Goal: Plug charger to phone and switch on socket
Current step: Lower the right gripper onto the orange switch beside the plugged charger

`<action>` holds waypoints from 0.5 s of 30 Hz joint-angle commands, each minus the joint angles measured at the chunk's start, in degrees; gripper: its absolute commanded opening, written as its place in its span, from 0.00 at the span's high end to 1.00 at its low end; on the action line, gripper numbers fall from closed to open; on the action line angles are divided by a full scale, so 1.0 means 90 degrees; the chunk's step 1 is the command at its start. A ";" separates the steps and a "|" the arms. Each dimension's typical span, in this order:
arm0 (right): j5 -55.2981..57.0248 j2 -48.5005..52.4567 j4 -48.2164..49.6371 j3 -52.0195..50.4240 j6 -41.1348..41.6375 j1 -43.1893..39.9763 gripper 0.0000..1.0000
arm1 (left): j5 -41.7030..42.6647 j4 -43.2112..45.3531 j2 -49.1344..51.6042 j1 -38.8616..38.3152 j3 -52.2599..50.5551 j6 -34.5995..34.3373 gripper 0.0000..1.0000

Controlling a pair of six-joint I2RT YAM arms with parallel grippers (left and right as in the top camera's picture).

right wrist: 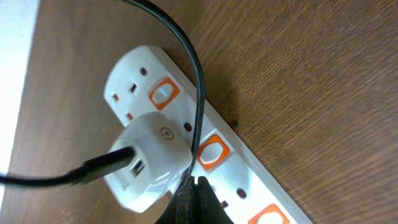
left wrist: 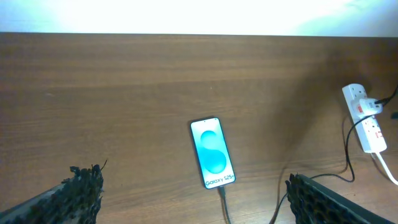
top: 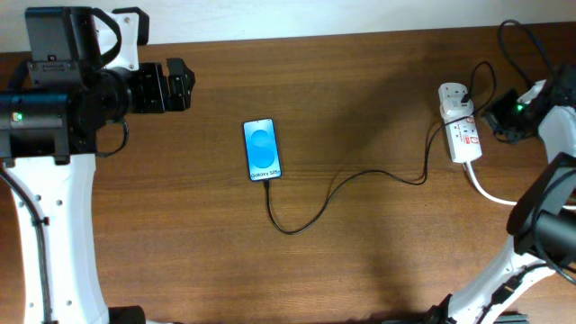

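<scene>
The phone (top: 262, 149) lies flat mid-table, its blue screen lit; the left wrist view shows this phone (left wrist: 212, 152) too. The charger (top: 324, 196), a thin black cable, runs from the phone's lower end in a loop to the socket (top: 459, 121) at the right. In the right wrist view the charger cable (right wrist: 200, 93) enters a white adapter (right wrist: 152, 155) plugged into the socket (right wrist: 249, 177). My right gripper (right wrist: 191, 183) is shut, its tips over the strip just below an orange switch (right wrist: 212, 152). My left gripper (top: 184, 84) hangs open at the far left, well away from the phone.
A thick white cord (top: 486, 187) leaves the socket toward the right edge, close to the right arm's base (top: 549, 225). The left arm's white base (top: 54, 234) fills the left side. The table's far edge (left wrist: 199, 32) meets a white wall.
</scene>
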 commanded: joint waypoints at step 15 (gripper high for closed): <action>0.0114 0.0384 0.0423 0.0097 0.0291 0.0090 0.96 | -0.0049 0.0012 -0.0039 0.0022 0.0078 0.0007 0.01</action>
